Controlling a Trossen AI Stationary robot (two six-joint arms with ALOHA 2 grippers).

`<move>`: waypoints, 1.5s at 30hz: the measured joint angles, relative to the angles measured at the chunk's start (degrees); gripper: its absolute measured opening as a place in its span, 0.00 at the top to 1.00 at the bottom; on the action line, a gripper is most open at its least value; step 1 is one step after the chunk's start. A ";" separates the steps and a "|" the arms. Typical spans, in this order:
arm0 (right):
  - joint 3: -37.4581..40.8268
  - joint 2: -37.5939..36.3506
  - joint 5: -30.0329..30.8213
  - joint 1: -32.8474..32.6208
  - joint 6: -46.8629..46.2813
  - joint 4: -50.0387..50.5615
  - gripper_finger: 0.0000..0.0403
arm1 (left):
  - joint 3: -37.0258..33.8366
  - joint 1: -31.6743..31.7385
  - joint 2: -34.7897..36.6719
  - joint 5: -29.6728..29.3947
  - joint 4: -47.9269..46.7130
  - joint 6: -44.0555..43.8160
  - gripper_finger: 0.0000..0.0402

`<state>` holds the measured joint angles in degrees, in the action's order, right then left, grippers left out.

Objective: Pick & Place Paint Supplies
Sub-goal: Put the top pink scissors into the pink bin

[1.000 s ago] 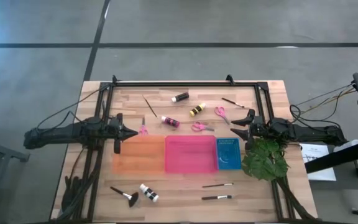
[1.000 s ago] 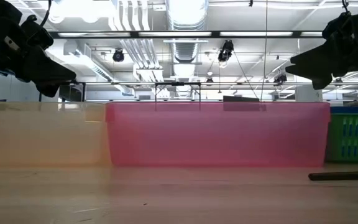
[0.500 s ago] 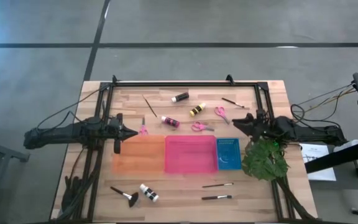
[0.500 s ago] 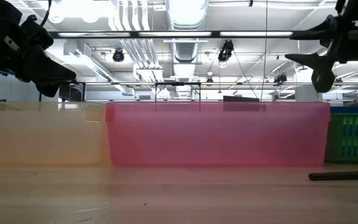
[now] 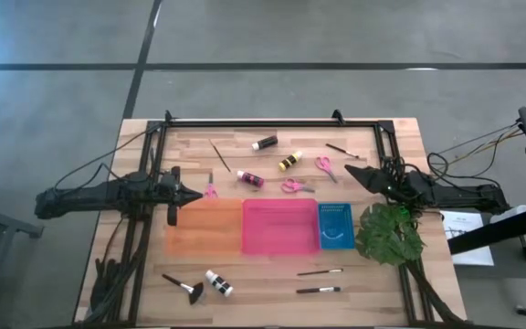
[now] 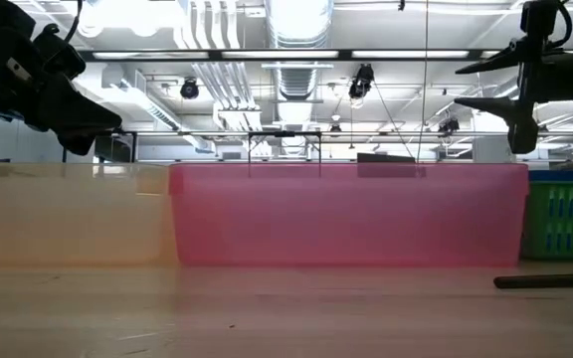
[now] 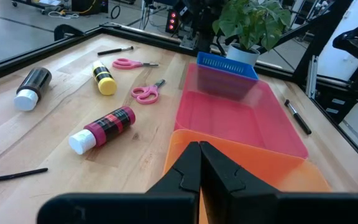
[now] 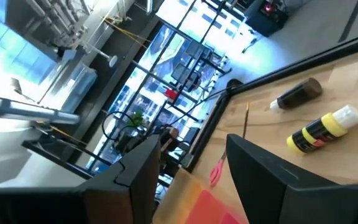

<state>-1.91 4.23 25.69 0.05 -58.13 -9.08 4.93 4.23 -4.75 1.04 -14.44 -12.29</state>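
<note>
Left gripper: the left gripper (image 5: 179,195) hovers over the left edge of the orange tray (image 5: 205,227), fingers clenched together, holding nothing.
Far-left supplies: a small pair of pink-handled scissors (image 5: 210,188) lies just beyond the orange tray; a thin brush (image 5: 220,154) lies farther back on the bench (image 5: 245,274).
Front-left supplies: a wide dark brush (image 5: 184,287) and a white-and-black bottle (image 5: 218,282) lie near the front edge, close together.
Middle supplies: a pink bottle (image 5: 250,178), a black bottle (image 5: 264,143) and a yellow bottle (image 5: 289,162) lie behind the pink tray (image 5: 280,228).
Scissors: two pairs, one (image 5: 296,186) just behind the pink tray, the other (image 5: 325,167) farther back.
Front-right supplies: two dark-handled brushes (image 5: 320,271) (image 5: 318,291) lie in front of the trays.
Blue tray: the blue tray (image 5: 335,226) sits beside the pink one, with the green plant (image 5: 390,234) to its right.
Back-right brush: a brush (image 5: 341,149) lies near the back rail.
Right gripper: the right gripper (image 5: 352,172) hangs above the bench behind the blue tray, released with fingers spread, empty.
</note>
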 joint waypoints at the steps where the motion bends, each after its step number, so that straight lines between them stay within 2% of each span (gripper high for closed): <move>1: 0.00 0.00 0.00 0.00 0.02 -0.56 0.55 | 0.00 0.00 0.00 0.00 0.00 -0.01 0.98; 5: 0.01 0.00 -0.84 -0.04 1.20 -5.02 0.55 | 0.00 0.00 0.00 0.00 0.00 0.00 0.98; 11: 0.01 0.00 -6.54 -0.04 5.66 -13.05 0.55 | -0.34 0.04 0.00 -2.55 2.93 1.13 0.98; 16: 0.02 0.01 -9.13 -0.04 5.93 -15.98 0.55 | -0.24 0.00 0.02 -3.06 16.94 -24.31 0.98; 18: 0.00 0.04 -9.61 -0.04 6.37 -17.21 0.55 | -0.24 0.00 -0.02 -5.45 22.22 -29.44 0.98; 22: 0.01 0.12 -9.64 -0.04 7.81 -18.84 0.55 | -0.22 0.04 0.02 -7.32 30.50 -31.05 0.98; 29: 0.01 0.46 -9.55 -0.04 9.16 -18.97 0.55 | -0.67 -0.02 -0.02 -6.21 30.73 -35.36 0.98; 32: 0.00 0.73 -9.61 -0.04 10.21 -19.56 0.55 | -0.69 -0.02 -0.02 -6.50 33.05 -34.56 0.98; 37: 0.01 0.87 -9.73 -0.04 12.12 -23.27 0.55 | -0.72 -0.02 0.02 -7.72 50.59 -30.03 0.98; 40: 0.00 0.86 -9.63 -0.04 13.64 -24.67 0.55 | -0.27 0.00 0.04 -11.70 58.81 -27.10 0.98; 42: 0.00 0.87 -9.34 -0.04 13.77 -25.51 0.55 | 0.72 0.00 0.02 -12.63 60.67 -23.71 0.98; 45: -1.49 0.91 -9.27 -0.04 14.60 -25.62 0.55 | 2.93 0.00 -0.31 -11.06 60.44 -17.64 0.98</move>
<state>-3.40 5.14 16.42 0.01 -43.52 -34.71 7.86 4.23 -5.06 -10.02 46.01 -29.94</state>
